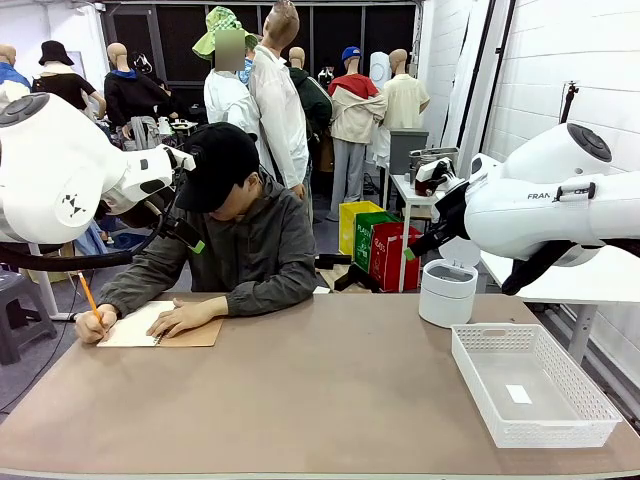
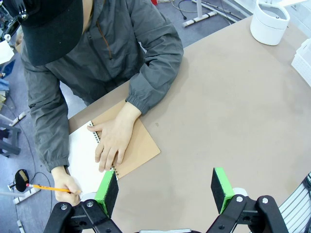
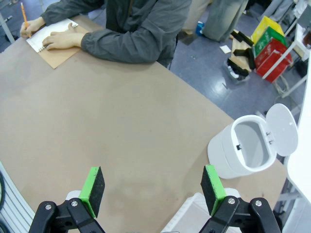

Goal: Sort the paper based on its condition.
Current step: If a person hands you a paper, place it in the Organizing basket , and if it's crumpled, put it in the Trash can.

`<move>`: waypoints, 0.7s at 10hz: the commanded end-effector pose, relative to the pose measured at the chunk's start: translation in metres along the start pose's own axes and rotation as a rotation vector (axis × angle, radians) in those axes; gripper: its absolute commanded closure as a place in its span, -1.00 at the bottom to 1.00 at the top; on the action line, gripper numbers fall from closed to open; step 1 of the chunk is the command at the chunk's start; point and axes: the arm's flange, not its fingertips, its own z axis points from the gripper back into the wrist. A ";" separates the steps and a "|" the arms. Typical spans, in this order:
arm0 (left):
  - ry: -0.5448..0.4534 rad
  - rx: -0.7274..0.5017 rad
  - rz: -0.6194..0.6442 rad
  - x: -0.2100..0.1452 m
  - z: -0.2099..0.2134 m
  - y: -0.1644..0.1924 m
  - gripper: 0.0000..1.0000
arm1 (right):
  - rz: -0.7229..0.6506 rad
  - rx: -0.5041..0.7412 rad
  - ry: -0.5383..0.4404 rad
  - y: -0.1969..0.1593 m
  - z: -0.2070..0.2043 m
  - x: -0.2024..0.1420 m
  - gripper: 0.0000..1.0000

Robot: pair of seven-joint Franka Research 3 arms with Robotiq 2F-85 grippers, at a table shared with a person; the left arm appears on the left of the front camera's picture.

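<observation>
No loose white sheet lies on the table. A person at the far side writes with an orange pencil (image 1: 88, 298) on a spiral notepad (image 1: 135, 325) with a brown backing, one hand flat on the page. From the left wrist view my left gripper (image 2: 165, 189) hangs open above the table, close to the notepad (image 2: 82, 155), with nothing between its green pads. My right gripper (image 3: 153, 187) also stands open and empty, high over the table's right half, far from the notepad (image 3: 48, 39).
A white mesh basket (image 1: 530, 385) stands at the front right with a small white slip on its floor. Behind it is a round white bin (image 1: 447, 293) with its lid (image 3: 282, 128) flipped open. The brown tabletop (image 1: 320, 390) between is bare.
</observation>
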 end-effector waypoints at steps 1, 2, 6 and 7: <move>-0.003 -0.002 -0.001 0.000 0.001 0.001 -1.00 | -0.001 0.001 0.000 0.000 0.000 0.000 -1.00; -0.003 -0.002 -0.001 0.000 0.001 0.001 -1.00 | -0.001 0.001 0.000 0.000 0.000 0.000 -1.00; -0.003 -0.002 -0.001 0.000 0.001 0.001 -1.00 | -0.001 0.001 0.000 0.000 0.000 0.000 -1.00; -0.003 -0.002 -0.001 0.000 0.001 0.001 -1.00 | -0.001 0.001 0.000 0.000 0.000 0.000 -1.00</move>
